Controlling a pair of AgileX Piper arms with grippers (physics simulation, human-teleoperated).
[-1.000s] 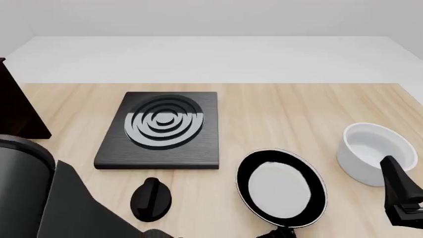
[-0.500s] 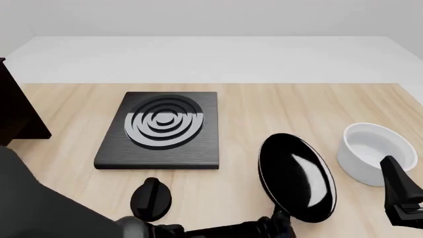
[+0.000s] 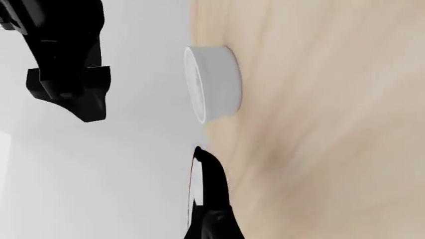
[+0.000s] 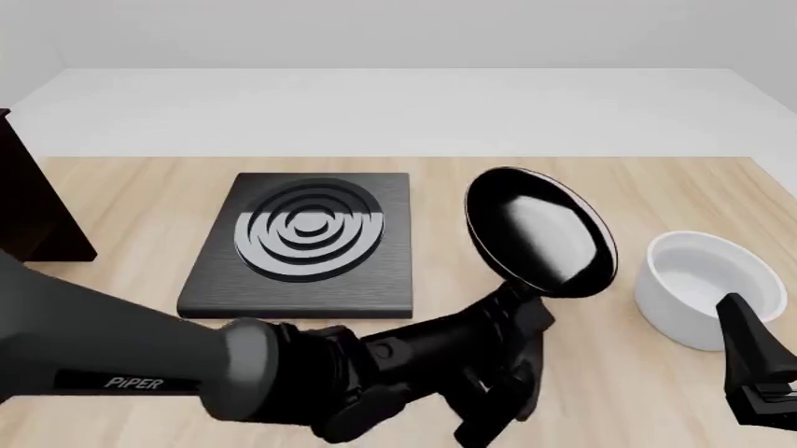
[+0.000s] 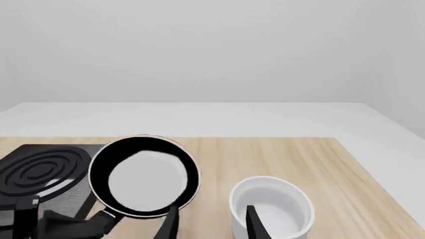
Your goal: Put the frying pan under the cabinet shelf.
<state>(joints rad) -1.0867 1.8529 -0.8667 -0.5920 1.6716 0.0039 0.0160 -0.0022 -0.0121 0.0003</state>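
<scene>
Frying pan [image 4: 539,233] sits lifted off the table [image 4: 524,187] in your left claw [image 4: 517,322], just right of centre in the front view, its handle clamped in the claw at lower centre. You have it tipped up on edge, glossy inside facing the camera, between the stove plate [image 4: 302,245] at centre left and the white bowl [image 4: 704,287] at the right edge. In the right wrist view the same pan [image 5: 143,182] shows you its pale grey inside in the lower left, with the bowl [image 5: 272,206] just beside it at lower centre. In the left wrist view only a thin black edge of the pan [image 3: 207,199] appears at bottom centre, the bowl [image 3: 214,82] above it in the upper middle, and your other arm's claw [image 3: 69,94] hanging in the upper left.

Your right claw [image 4: 757,369] hangs in the lower right corner of the front view, near the bowl. Its two fingers [image 5: 254,224] stand apart in its own camera, nothing between them, so it is spread and empty.

Your cabinet shelf [image 4: 35,210] shows only as a dark panel at the far left edge of the front view, well apart from the pan, with the stove plate lying between them.
</scene>
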